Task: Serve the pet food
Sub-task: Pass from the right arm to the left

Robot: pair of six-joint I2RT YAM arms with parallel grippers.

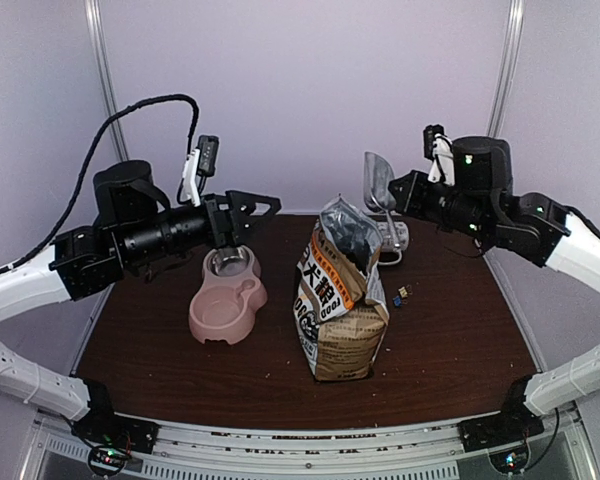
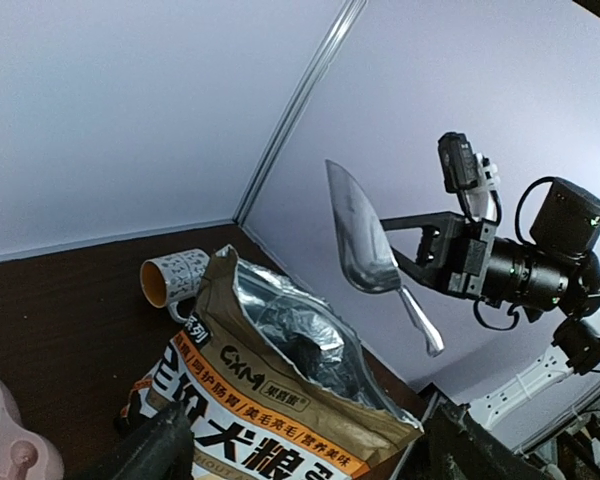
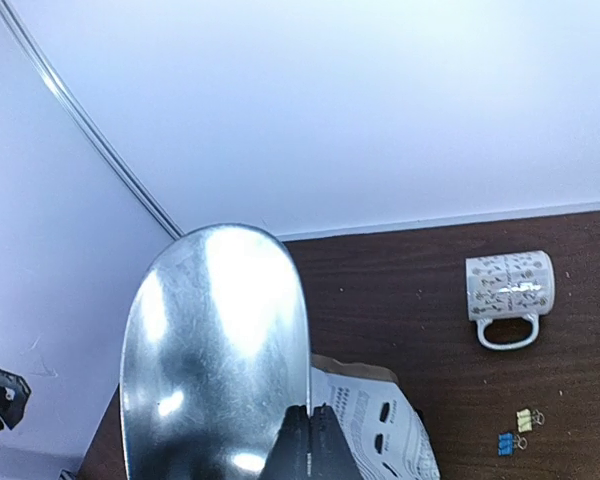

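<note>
The kraft-brown dog-food bag (image 1: 340, 300) stands open at mid-table, its foil mouth (image 2: 310, 335) facing up. The pet food is hidden inside; only a dark patch shows there. My right gripper (image 1: 405, 190) is shut on the rim of the silver scoop (image 1: 377, 182), held up in the air behind the bag. In the right wrist view the scoop's shiny face (image 3: 215, 350) carries no kibble. My left gripper (image 1: 265, 207) hangs open above the pink double bowl (image 1: 228, 300), left of the bag, with nothing between its fingers (image 2: 150, 450).
A patterned white mug (image 1: 395, 235) lies on its side behind the bag. Small yellow and blue binder clips (image 1: 400, 295) lie to the right of the bag. Pale walls close the table at the back and sides.
</note>
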